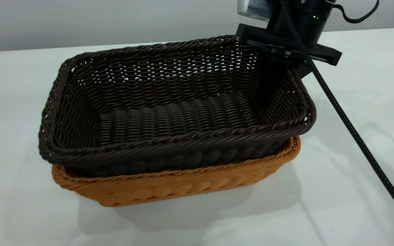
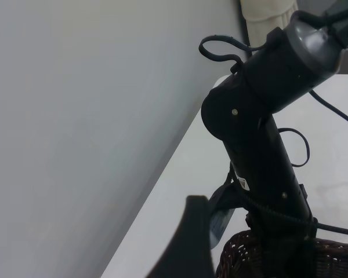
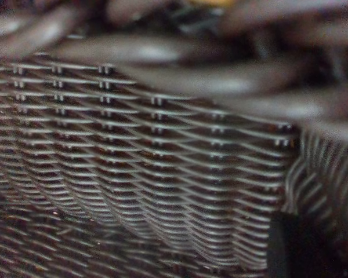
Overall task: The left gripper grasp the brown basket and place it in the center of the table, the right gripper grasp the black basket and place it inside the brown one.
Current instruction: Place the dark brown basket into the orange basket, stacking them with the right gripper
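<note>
On the white surface [image 1: 354,191], the woven black basket [image 1: 169,112] nests inside the brown basket [image 1: 169,186]. The right gripper [image 1: 279,73] straddles its right rim, fingers clamped there; the left gripper's [image 2: 188,249] fingers cannot be told.

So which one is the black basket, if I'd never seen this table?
On the white table sit two woven baskets, nested. The black basket is the upper one, inside the brown basket, with the right gripper at its far corner. It is very dark with open-weave sides; the other is orange-tan.
</note>
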Available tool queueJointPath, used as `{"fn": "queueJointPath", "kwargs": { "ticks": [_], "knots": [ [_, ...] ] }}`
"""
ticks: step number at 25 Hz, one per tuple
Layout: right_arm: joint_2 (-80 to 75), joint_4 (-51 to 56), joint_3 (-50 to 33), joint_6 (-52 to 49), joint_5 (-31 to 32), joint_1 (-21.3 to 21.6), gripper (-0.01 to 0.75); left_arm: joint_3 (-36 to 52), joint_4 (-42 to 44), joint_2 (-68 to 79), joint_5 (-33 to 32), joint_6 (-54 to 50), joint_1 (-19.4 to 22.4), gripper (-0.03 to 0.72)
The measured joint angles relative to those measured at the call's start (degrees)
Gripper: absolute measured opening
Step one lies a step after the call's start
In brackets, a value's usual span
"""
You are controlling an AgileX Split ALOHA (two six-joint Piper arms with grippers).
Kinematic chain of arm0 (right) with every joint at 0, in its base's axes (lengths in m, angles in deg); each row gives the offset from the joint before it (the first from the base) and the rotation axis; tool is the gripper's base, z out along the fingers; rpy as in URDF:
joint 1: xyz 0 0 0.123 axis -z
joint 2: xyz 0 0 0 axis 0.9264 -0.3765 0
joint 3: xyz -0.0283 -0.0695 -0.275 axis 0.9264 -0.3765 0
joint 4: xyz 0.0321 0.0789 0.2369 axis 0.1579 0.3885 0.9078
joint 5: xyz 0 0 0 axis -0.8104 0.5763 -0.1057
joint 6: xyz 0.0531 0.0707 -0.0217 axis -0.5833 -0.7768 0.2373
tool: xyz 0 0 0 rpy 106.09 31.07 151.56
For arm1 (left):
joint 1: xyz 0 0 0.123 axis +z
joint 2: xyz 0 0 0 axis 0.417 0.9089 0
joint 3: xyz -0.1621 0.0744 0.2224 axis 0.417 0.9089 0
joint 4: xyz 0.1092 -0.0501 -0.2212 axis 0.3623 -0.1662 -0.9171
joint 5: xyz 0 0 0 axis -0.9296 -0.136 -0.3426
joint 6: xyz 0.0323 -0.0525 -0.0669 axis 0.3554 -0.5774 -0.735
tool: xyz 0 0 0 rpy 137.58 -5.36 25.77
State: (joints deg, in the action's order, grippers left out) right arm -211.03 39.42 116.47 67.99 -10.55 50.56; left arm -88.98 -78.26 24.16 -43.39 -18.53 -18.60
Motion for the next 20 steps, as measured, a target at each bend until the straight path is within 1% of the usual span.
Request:
{"fn": "queueJointPath", "kwargs": {
  "ticks": [3,6,10,13,15,18,20],
  "knots": [
    [-0.18,-0.68,0.0,1.6,0.11,0.0,0.124,0.0,0.0,0.0,0.0,0.0,0.0,0.668],
    [-0.18,-0.57,-0.05,1.62,0.54,0.0,0.174,0.0,0.0,0.0,0.0,0.0,0.0,0.668],
    [0.0,0.45,-0.05,1.49,0.68,0.05,0.315,0.0,0.0,0.0,0.0,0.0,0.0,0.668],
    [0.14,1.83,0.0,1.63,0.75,0.05,0.447,0.0,0.0,0.0,0.0,0.0,0.0,0.668],
    [0.17,2.04,0.04,1.68,0.87,0.05,0.511,0.0,0.0,0.0,0.0,0.0,0.0,0.668],
    [0.21,2.15,0.04,1.79,0.94,0.05,0.568,0.0,0.0,0.0,-0.06,0.0,0.0,0.668],
    [0.21,1.89,0.04,1.79,0.94,0.02,0.573,0.0,0.0,0.0,-0.13,0.0,0.0,0.668]
  ]
}}
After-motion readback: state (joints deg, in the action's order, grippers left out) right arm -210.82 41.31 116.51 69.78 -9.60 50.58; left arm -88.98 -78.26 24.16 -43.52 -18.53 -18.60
